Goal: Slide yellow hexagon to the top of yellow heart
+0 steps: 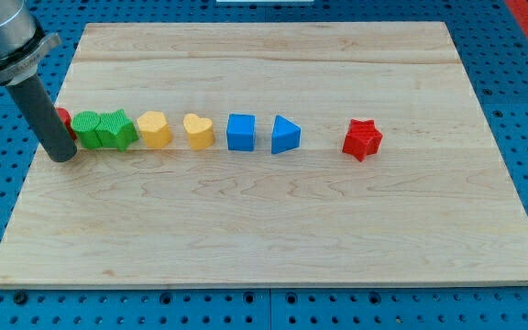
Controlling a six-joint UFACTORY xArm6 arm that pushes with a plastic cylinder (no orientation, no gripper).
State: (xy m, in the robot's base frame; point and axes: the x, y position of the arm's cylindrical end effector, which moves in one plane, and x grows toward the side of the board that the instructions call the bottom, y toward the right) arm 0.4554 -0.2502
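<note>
The yellow hexagon (155,129) sits on the wooden board in a row of blocks, left of centre. The yellow heart (199,130) sits just to its right, a small gap between them. My tip (63,156) rests on the board near the view's left edge, left of the row, well left of the yellow hexagon. A red block (63,117) is mostly hidden behind the rod.
Two green blocks (88,128) (117,128) touch each other between my tip and the yellow hexagon. A blue cube (241,131), a blue triangular block (284,135) and a red star (362,139) continue the row to the right. The board (273,229) lies on a blue pegboard.
</note>
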